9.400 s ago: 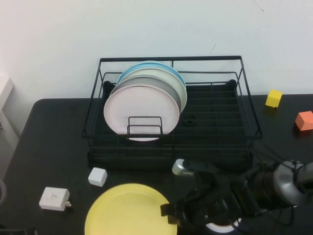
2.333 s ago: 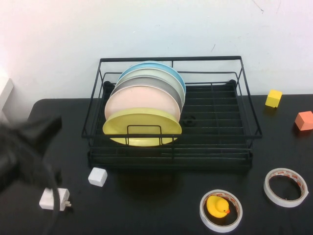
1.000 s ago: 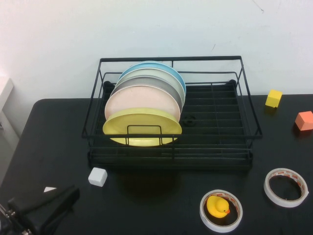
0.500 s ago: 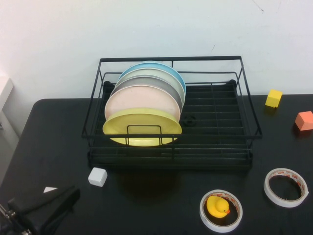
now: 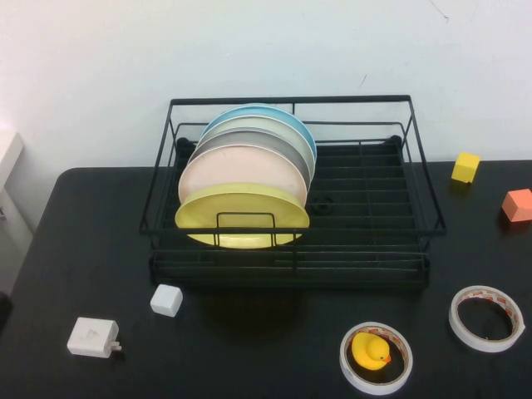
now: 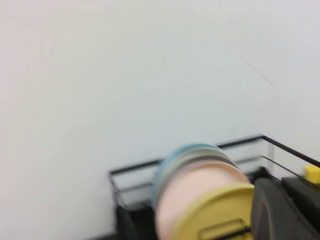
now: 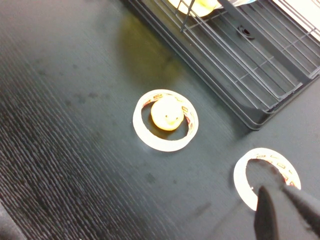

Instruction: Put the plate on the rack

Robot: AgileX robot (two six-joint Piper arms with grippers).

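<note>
The pale-yellow plate [image 5: 241,216] leans low in the front of the black wire rack [image 5: 420,179], against the pinkish-white plate [image 5: 241,170]. It also shows in the left wrist view [image 6: 215,212] inside the rack [image 6: 135,167]. Only a sliver of my left arm shows in the high view. My left gripper [image 6: 287,210] is shut and empty, away from the rack and facing it. My right gripper [image 7: 272,192] is shut and empty above the table, over a tape roll [image 7: 266,175], with the rack's corner [image 7: 260,75] well off from it.
Grey, green and blue plates stand behind the pinkish one. In front of the rack lie a white cube [image 5: 166,299], a white adapter [image 5: 93,337], a tape roll round a yellow duck [image 5: 370,349] and another tape roll [image 5: 486,317]. A yellow cube [image 5: 465,166] and an orange cube [image 5: 519,204] sit at the right.
The left arm has drawn back almost out of the high view at the lower left, uncovering the white adapter. The yellow plate, earlier on the table in the right gripper, stands in the rack.
</note>
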